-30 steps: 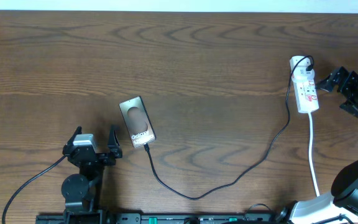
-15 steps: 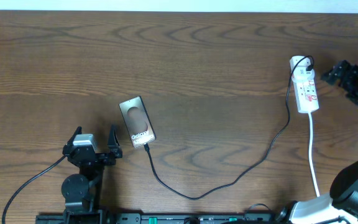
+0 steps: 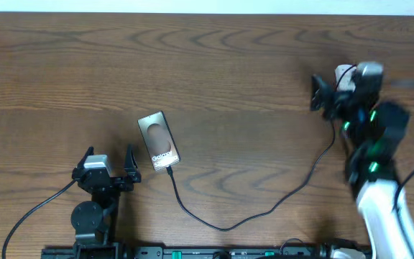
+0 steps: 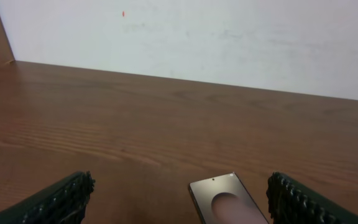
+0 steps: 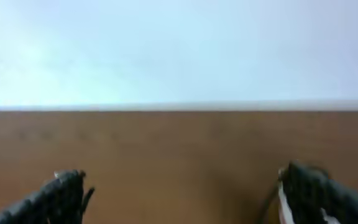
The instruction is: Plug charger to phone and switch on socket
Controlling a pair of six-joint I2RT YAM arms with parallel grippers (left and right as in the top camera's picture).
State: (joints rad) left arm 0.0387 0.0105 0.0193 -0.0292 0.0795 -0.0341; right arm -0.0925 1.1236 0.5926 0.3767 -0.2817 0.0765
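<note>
while the right arm (image 3: 381,208) shows only as a blur in the overhead view, i can make out that it lies over the right side of the table (image 3: 228,65) and covers nearly all of the socket (image 3: 343,73). only the strip's far white end, with the black plug in it, shows past the arm. its switches and red marks are hidden from me. the right gripper (image 3: 336,92) sits at that end. from its own wrist camera the two fingertips stand far apart at the bottom corners, so the jaws are open, with bare wood between them and a pale wall (image 5: 179,50) beyond. a sliver of white shows just inside the right finger there, too blurred for me to name.

over on the left, the left gripper (image 3: 109,160) rests near the front edge with its jaws spread wide and holding no object. a thick robot cable (image 3: 34,207) trails off behind it. the phone (image 3: 158,141) lies just to its right in plain sight, flat and tilted a little, with the brown oval and white lettering facing up. from the left wrist camera its far end shows ahead between the fingertips. the charger (image 3: 225,227) runs from the phone's near short edge, loops toward the robot's base, then climbs right to the socket's far end. whether its tip is seated in the phone i cannot tell.
</note>
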